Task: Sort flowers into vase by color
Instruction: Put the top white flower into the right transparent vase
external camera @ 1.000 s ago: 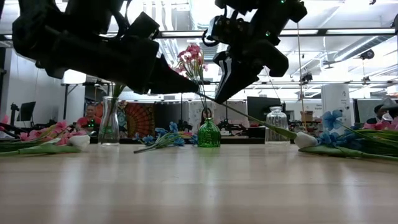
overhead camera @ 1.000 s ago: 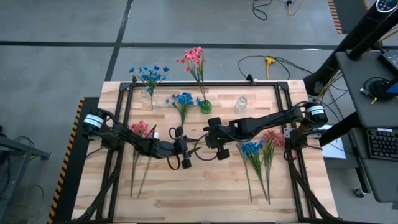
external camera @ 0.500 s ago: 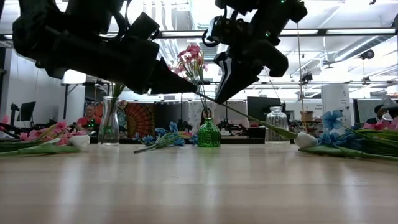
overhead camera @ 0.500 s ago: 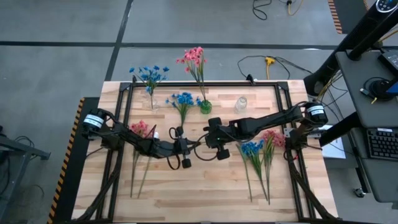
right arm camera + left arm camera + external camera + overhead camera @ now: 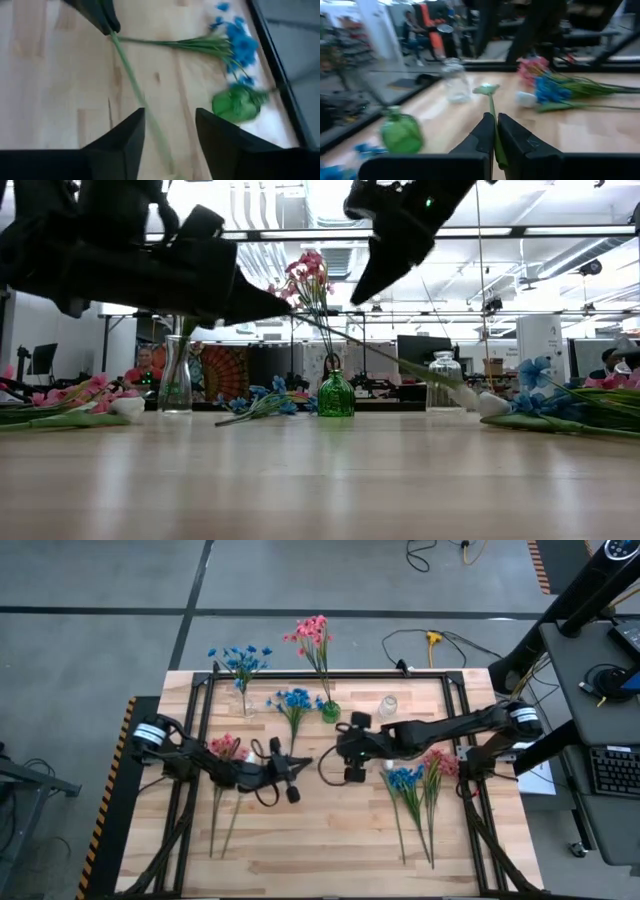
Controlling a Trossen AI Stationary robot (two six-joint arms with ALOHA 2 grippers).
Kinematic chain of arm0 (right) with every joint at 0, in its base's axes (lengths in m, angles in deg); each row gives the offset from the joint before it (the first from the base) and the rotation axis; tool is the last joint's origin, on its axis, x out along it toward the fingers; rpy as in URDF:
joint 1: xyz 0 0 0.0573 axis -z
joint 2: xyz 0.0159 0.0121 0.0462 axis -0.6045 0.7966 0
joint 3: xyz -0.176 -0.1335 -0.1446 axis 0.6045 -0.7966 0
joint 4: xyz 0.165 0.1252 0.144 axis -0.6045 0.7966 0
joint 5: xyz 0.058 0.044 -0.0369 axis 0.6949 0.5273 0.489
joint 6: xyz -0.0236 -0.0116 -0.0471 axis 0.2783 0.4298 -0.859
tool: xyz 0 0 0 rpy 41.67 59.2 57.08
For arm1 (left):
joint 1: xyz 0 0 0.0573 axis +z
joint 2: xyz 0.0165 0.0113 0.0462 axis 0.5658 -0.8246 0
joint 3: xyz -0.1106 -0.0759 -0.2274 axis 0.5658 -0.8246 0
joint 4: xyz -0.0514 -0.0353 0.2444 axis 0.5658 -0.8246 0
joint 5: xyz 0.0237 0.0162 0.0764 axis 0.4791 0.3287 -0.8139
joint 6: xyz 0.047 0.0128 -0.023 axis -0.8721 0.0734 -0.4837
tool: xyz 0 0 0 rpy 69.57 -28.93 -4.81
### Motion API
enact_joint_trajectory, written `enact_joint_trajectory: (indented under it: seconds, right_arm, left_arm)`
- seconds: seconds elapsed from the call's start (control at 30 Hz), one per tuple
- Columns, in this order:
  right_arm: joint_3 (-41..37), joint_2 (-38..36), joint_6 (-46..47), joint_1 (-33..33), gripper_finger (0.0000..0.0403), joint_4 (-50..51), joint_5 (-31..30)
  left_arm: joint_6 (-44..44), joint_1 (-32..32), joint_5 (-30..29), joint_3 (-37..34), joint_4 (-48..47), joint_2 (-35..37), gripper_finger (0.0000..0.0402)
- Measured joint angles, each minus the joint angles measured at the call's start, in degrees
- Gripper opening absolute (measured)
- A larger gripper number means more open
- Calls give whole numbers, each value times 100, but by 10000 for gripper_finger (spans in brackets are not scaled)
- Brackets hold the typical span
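My left gripper [image 5: 306, 761] is shut on the thin green stem [image 5: 380, 358] of a white flower, at mid-table. The stem slopes down toward the right, to its white bud [image 5: 490, 404] beside the right pile. My right gripper [image 5: 332, 755] hangs open above the stem. In its wrist view its fingers [image 5: 120, 142] stand on either side of the stem [image 5: 137, 95] without touching it. At the far edge a clear vase [image 5: 243, 700] holds blue flowers, a green vase [image 5: 330, 712] holds pink ones, and a clear jar [image 5: 387, 707] stands alone. My left gripper pinches the stem's bare end [image 5: 492, 112] between its two fingers. The fingers point level toward the table's right, and the stem runs on from their tips. The held end is lifted clear; the stem slants down, and the bud end [image 5: 525, 99] lies low by the right pile.
Loose blue flowers [image 5: 293, 700] lie between the two far vases. A pile of pink flowers with a white bud [image 5: 228, 748] lies at the left. Blue [image 5: 405, 778] and pink [image 5: 438, 762] flowers lie at the right. The middle of the table's near half is bare wood [image 5: 320, 840].
My right gripper has let go of the stem, risen off it and rolled. My left gripper has shut on the stem's end and has shifted a little toward the far edge, tipping to point level. The stem stays slanted, with its bud end low at the right.
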Motion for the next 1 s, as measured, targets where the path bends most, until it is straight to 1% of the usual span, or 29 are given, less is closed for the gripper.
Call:
enact_joint_trajectory:
  seconds: [0.1, 0.17, 0.3, 0.47, 0.53, 0.6, 0.67, 0.77, 0.83, 0.93, 1.0]
  right_arm:
    - [-340, -371, 951, -1, 192, -400, 125]
    - [-790, -618, 1487, -48, 197, -1111, 204]
    - [-1969, -946, 2587, -26, 199, -3239, 760]
    - [-3382, -921, 4063, 103, 199, -6122, 740]
    - [-3805, -788, 4637, 122, 199, -7191, 633]
    - [-4120, -607, 5053, 122, 199, -8002, 420]
    - [-4284, -446, 5254, 133, 199, -8424, 302]
    - [-4302, -256, 5630, 144, 199, -8589, 213]
    - [-4237, -120, 5703, 144, 199, -8605, 63]
    - [-4118, -15, 5561, 144, 199, -8641, -259]
    - [-4063, 11, 5358, 146, 199, -8748, -357]
  left_arm:
    - [-150, -4, -271, -231, 393, 73, 0]
    - [-263, -4, -296, -323, 686, 84, 0]
    - [-490, -7, -296, -382, 1158, 84, 0]
    - [-732, -7, -314, -249, 1264, 84, 0]
    - [-804, -7, -404, -157, 1252, 84, 0]
    - [-917, -7, -470, -72, 1259, 84, 0]
    - [-1010, -7, -506, 19, 1251, 84, 0]
    - [-1082, -7, -677, 159, 1231, 84, 0]
    - [-1136, -22, -780, 237, 1156, 84, 0]
    - [-1128, -82, -797, 316, 866, 84, 0]
    - [-1108, -117, -805, 351, 750, 82, 0]
